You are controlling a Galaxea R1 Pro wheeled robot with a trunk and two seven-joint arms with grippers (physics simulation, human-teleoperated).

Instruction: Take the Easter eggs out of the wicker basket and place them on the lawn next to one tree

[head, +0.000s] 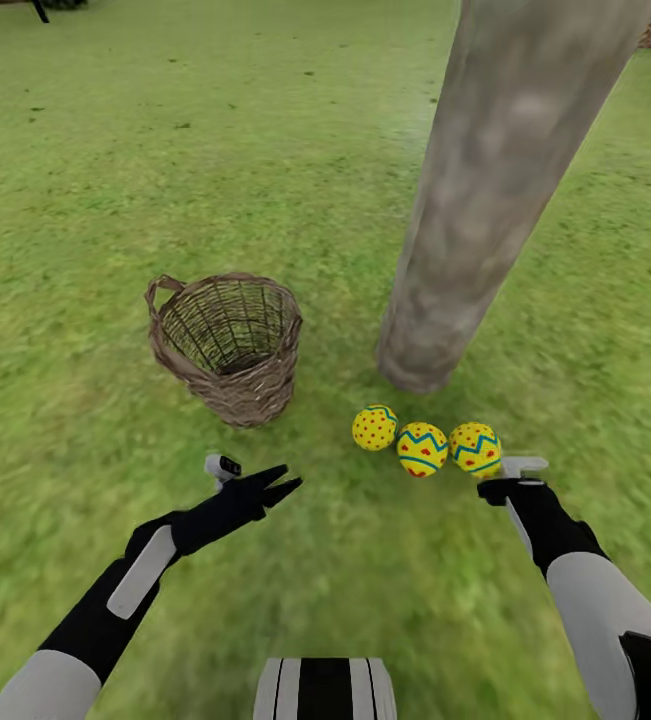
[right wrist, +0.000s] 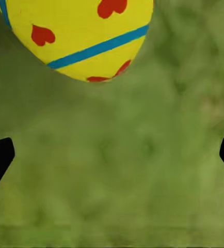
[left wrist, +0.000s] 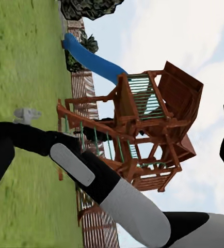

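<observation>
Three Easter eggs lie on the lawn (head: 85, 150): one dotted egg (head: 374, 427), a middle egg (head: 422, 449) with a zigzag band, and a third egg (head: 475, 447) beside it. There is one wicker basket (head: 227, 345) and one thick tree (head: 495, 190). Two robot arms reach forward, one left gripper (head: 283, 482) and one right gripper (head: 502, 482), and the left wrist view adds one wooden play frame (left wrist: 143, 129) with one blue slide (left wrist: 94, 59).

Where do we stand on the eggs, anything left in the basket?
Looks nearly finished. Three eggs lie in a row on the lawn at the foot of the tree. The basket stands upright beside it and looks empty through its open top. The right gripper sits open just behind the rightmost egg, holding nothing; the left gripper holds nothing either. What remains is backing the right arm away.
</observation>
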